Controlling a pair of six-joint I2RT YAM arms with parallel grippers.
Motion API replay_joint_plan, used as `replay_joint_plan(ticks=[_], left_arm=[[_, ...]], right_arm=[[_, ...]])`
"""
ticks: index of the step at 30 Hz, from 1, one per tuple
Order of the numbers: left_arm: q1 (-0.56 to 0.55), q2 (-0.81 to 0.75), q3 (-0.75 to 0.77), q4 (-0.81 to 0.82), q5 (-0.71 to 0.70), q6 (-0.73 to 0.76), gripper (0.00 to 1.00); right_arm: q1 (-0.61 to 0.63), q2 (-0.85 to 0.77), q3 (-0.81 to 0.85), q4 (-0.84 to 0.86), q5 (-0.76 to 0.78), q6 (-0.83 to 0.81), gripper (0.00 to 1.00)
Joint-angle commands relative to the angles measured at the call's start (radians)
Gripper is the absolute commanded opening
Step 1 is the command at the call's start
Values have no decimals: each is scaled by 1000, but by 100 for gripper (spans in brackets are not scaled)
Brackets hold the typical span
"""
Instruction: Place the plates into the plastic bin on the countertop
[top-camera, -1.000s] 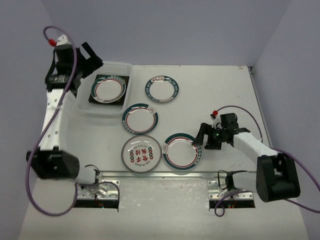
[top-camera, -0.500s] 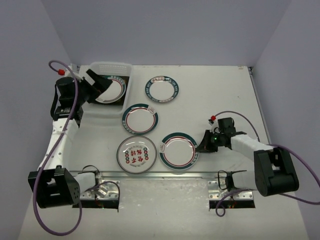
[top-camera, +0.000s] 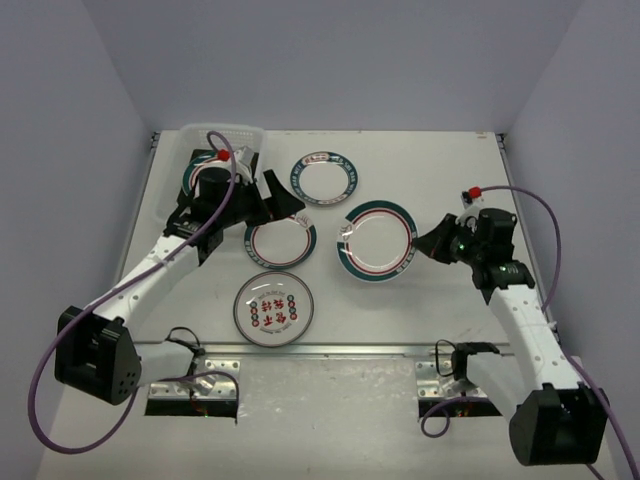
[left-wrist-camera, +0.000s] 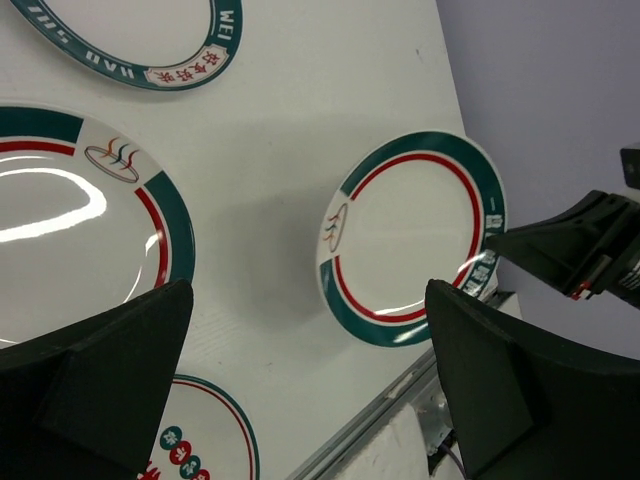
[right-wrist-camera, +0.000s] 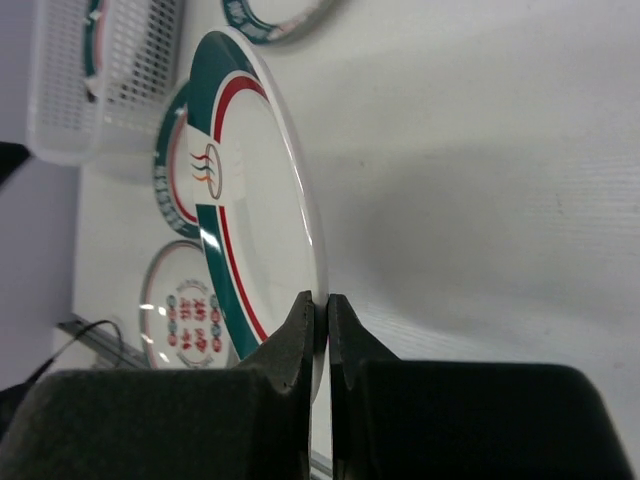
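My right gripper (top-camera: 432, 243) is shut on the right rim of a round white plate with a teal rim (top-camera: 378, 242), which it holds tilted above the countertop (top-camera: 430, 160). In the right wrist view the jaws (right-wrist-camera: 322, 315) pinch that plate (right-wrist-camera: 240, 200) edge-on. My left gripper (top-camera: 280, 200) stands open over another teal-rimmed plate (top-camera: 281, 241) and holds nothing. More plates lie at the back (top-camera: 324, 178) and front (top-camera: 274, 306). The plastic bin (top-camera: 222, 130) sits at the back left; my left arm hides most of what is in it.
The metal front edge (top-camera: 330, 348) runs below the front plate. Purple cables loop from both arms. In the left wrist view the held plate (left-wrist-camera: 410, 240) shows beyond my right-hand finger, with the right gripper (left-wrist-camera: 580, 250) at its right rim.
The right gripper closed on the plate's rim and lifted it up and toward the back. The left arm swung from the bin out over the middle plates.
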Motion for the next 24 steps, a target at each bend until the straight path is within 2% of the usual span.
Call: replay_joint_plan(ticks=[1, 6, 11, 13, 14, 15, 17, 19, 20, 22, 23, 24], left_arm=[[-36, -3, -38, 110, 28, 7, 100], [-105, 43, -103, 297, 145, -47, 100], [-149, 85, -94, 410, 191, -80, 96], [-159, 111, -74, 397, 158, -71, 84], [-161, 122, -70, 402, 158, -73, 73], [-164, 134, -61, 412, 166, -79, 55], [-182, 150, -39, 434, 168, -87, 5], [-192, 160, -16, 441, 169, -86, 0], [-193, 158, -6, 436, 156, -88, 0], [-191, 131, 14, 384, 56, -89, 0], [-172, 106, 34, 318, -31, -88, 0], [-149, 87, 47, 278, -79, -93, 0]], right_arm=[[-85, 4, 77, 131, -296, 119, 0], [-91, 23, 99, 296, -496, 241, 0], [-90, 41, 114, 360, -564, 295, 0], [-90, 45, 115, 370, -573, 297, 0], [-89, 48, 113, 383, -588, 304, 0], [-89, 55, 109, 401, -609, 317, 0], [-88, 64, 97, 432, -623, 333, 0], [-88, 70, 93, 445, -626, 332, 0], [-88, 74, 91, 455, -629, 333, 5], [-91, 88, 83, 461, -620, 331, 45], [-93, 90, 77, 441, -608, 322, 73], [-94, 91, 75, 413, -590, 305, 89]])
